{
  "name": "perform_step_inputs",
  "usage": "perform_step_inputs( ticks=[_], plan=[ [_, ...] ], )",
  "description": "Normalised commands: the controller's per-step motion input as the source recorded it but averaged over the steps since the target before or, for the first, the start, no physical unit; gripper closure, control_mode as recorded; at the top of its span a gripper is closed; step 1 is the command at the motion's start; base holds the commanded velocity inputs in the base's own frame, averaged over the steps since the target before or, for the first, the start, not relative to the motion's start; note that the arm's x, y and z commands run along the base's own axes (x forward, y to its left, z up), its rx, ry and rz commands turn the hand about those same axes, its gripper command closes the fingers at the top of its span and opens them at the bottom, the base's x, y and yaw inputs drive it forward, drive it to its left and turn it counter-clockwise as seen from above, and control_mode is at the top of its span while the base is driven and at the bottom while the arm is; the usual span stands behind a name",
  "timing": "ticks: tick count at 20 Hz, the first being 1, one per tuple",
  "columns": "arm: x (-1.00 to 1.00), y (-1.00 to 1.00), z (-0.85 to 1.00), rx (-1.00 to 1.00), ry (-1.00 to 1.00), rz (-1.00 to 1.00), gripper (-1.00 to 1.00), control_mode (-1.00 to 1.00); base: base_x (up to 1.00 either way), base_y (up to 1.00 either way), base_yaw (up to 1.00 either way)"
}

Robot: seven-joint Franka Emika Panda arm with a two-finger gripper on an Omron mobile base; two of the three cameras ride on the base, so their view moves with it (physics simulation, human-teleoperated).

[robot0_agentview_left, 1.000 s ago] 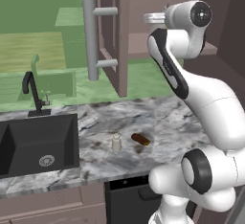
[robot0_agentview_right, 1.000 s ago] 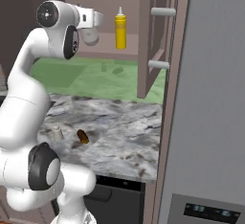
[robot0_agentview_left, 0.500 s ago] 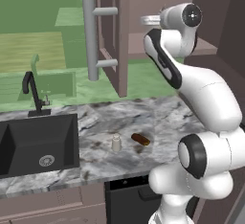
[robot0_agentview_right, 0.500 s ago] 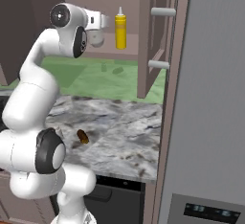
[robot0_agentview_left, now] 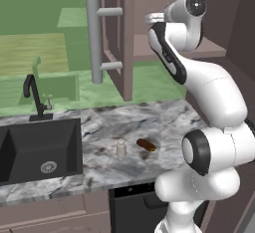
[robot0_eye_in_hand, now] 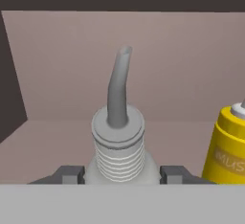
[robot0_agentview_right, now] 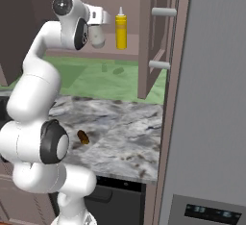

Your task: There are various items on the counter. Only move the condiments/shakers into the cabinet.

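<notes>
Holding the white narrow-necked bottle (robot0_eye_in_hand: 118, 144) upright, the gripper (robot0_eye_in_hand: 122, 174) sits clamped on its shoulders, one finger each side, inside the cabinet (robot0_agentview_right: 144, 36). The bottle's long axis runs straight up; its bent grey spout points upward. Just beside it, toward the open door, stands the yellow squeeze bottle (robot0_agentview_right: 121, 28) on the shelf, near but apart. That neighbour looks like the one thing to crowd a set-down; whether the white bottle's base touches the shelf I cannot tell. Below the cabinet, on the counter (robot0_agentview_left: 149, 122), the small grey-white shaker (robot0_agentview_left: 120, 148) waits, the brown lump (robot0_agentview_left: 146, 145) just beside it.
</notes>
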Motion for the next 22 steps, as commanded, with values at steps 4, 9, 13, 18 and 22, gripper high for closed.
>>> perform_step_inputs(
  ticks=[4,9,13,18,22],
  plan=[
    [0.09,0.0,-0.28,-0.02,0.06,0.0,-1.0,-1.0,0.0,0.0,0.0],
    [0.01,0.0,-0.09,0.0,0.03,0.0,-1.0,-1.0,0.0,0.0,0.0],
    [0.01,0.0,-0.01,0.0,0.0,0.0,-1.0,-1.0,0.0,0.0,0.0],
    [0.11,0.0,-0.15,-0.05,-0.01,0.0,-1.0,-1.0,0.0,0.0,0.0],
    [0.14,0.0,-0.13,-0.04,0.0,0.0,-1.0,-1.0,0.0,0.0,0.0]
  ],
)
